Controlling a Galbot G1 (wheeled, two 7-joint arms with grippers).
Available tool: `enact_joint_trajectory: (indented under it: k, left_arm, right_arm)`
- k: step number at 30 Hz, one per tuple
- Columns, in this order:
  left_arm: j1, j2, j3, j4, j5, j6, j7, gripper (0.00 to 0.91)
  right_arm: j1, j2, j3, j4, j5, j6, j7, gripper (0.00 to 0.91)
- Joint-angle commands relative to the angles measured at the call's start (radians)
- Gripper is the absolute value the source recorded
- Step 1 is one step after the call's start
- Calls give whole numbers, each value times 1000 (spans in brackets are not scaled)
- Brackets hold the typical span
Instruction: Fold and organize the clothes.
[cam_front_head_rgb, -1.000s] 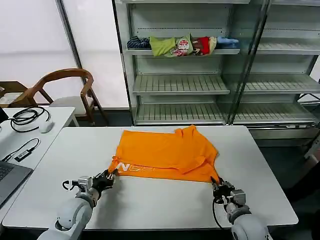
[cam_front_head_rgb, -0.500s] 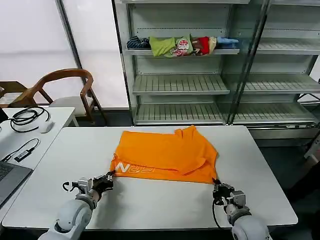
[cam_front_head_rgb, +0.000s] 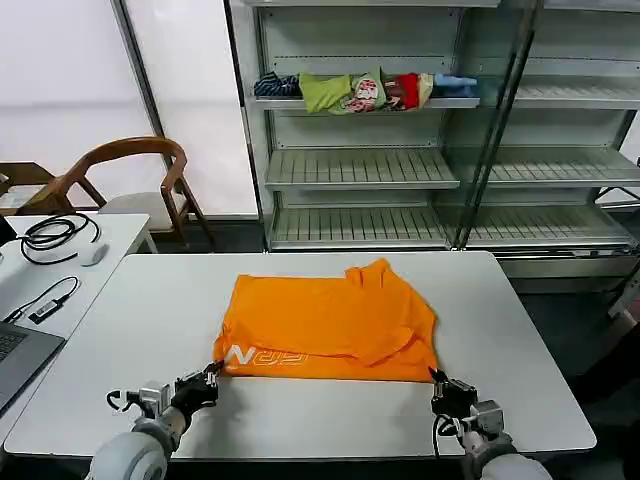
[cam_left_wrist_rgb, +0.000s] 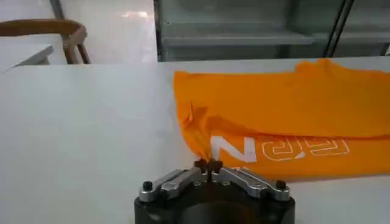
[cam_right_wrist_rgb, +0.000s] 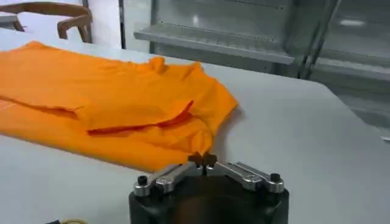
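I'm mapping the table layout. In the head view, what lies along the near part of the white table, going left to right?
Left pincer pinching the shirt's near left corner → orange T-shirt with white lettering → right pincer pinching its near right corner.

One orange T-shirt (cam_front_head_rgb: 330, 328), just ahead of both pincers. Two grippers: left gripper (cam_front_head_rgb: 210, 375), right gripper (cam_front_head_rgb: 437, 378), one at each near corner. Two tables: white table (cam_front_head_rgb: 300, 420) beneath them, side table (cam_front_head_rgb: 100, 235) beyond the left pincer. One wooden chair (cam_front_head_rgb: 140, 170). One garment pile (cam_front_head_rgb: 360, 92), far ahead.
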Motion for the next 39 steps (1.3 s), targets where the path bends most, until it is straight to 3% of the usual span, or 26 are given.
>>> enact_joint_trajectory:
  k: [1,21,22,23,24,30,39]
  left_arm:
    - [211,1,-77,-136,3,-15,4,20]
    - [323,6,-129,-185,27,-32,46,30]
    - [332,9,-133,-189,27,-32,47,30]
    - [336,11,-136,-192,26,-32,50,242]
    - [339,11,-139,-194,27,-32,53,907]
    - [357,18,-139,-229,96,-9,56,907]
    - [322,43,-208,-292,38,1,49,907]
  right_arm:
    - [-132,-11,23,64,-10,16,-4,0]
    - [-278,4,55,144,-38,54,-1,0]
    - [-284,5,55,149,-38,54,-1,212]
    - [-291,6,54,152,-38,54,2,907]
    - [-295,7,51,157,-38,54,5,907]
    - [-306,10,62,175,-48,55,7,907]
    - [-304,-12,141,240,-27,49,-15,907]
